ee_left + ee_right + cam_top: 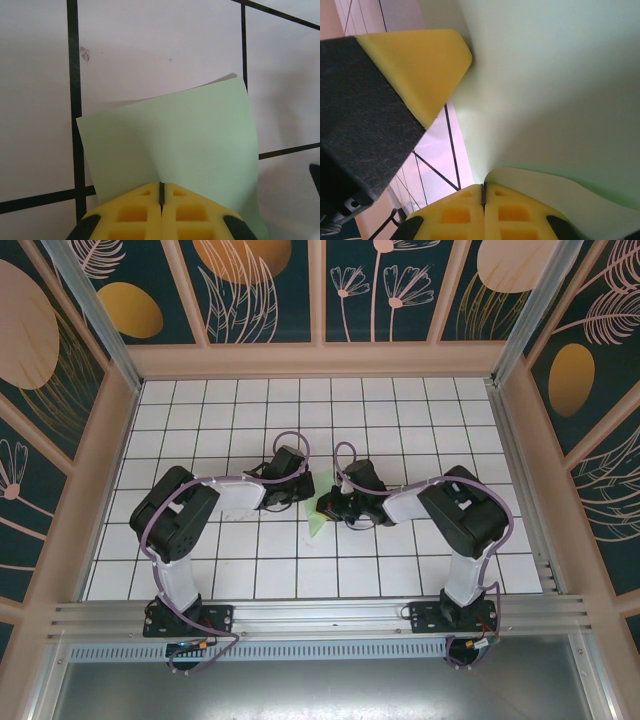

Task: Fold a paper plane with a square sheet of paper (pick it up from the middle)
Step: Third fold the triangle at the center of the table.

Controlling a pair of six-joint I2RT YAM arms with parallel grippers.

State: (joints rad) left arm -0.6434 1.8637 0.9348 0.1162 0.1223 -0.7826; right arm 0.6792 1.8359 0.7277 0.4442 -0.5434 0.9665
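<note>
**A:** How does the left tool (161, 186) stand?

**B:** Its yellow fingers (132, 215) are pressed together, and the near edge of the square sheet of paper (175, 135) is pinched in the seam.

**A:** And the sheet from there?

**B:** It spreads out ahead of the fingertips, pale green and bowed. Its far edge throws a shadow on the white-tiled table (150, 40).

**A:** The right tool (483, 187)?

**B:** It is closed too, with its fingers meeting on the same sheet. The paper curves up and away in front of it. The left tool's yellow pad touches the sheet just ahead, to its left.

**A:** From above?

**B:** Both tools meet near the table's middle, with the green sheet between them.
</note>
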